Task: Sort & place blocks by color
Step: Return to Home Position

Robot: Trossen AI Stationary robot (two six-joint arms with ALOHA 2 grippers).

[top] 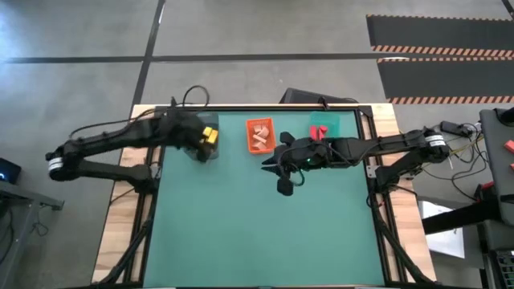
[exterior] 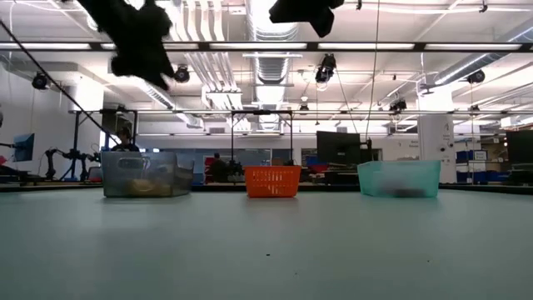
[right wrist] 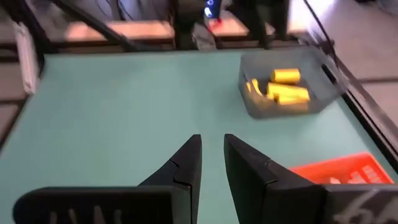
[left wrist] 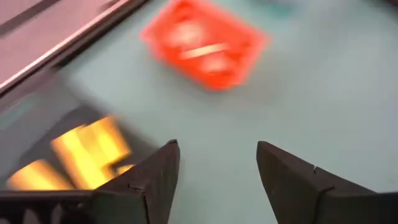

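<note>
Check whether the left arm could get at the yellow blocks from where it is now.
Probably yes. The left pincer hangs open above the dark bin, which has an open top. The yellow blocks lie inside, and nothing shows between them and the pincer. A drop straight down should reach them.

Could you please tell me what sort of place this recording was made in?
Most likely a robotics lab or industrial workshop: exposed ceiling ducts and strip lights overhead, a monitor behind the table, and hazard-striped matting on a concrete floor.
</note>
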